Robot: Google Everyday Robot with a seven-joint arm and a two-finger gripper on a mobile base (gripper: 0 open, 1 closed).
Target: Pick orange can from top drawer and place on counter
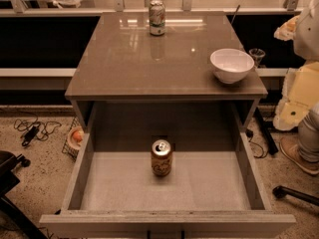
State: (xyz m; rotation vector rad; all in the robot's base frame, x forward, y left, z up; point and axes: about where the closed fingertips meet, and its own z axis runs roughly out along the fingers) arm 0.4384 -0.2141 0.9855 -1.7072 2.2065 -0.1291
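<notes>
The orange can (pixel 161 158) stands upright in the middle of the open top drawer (pixel 82 166), on its pale speckled floor, silver pull-tab top facing up. The drawer is pulled fully out toward me. The glossy grey-brown counter (pixel 129 63) lies above and behind it. My gripper (pixel 291 108) hangs at the right edge of the view, beside the cabinet's right side, well apart from the can and holding nothing that I can see.
A white-and-green can (pixel 157 17) stands at the counter's far edge. A white bowl (pixel 232 65) sits at the counter's right front corner. Cables (pixel 31 128) lie on the floor to the left, and a chair base (pixel 10 183) stands at the lower left.
</notes>
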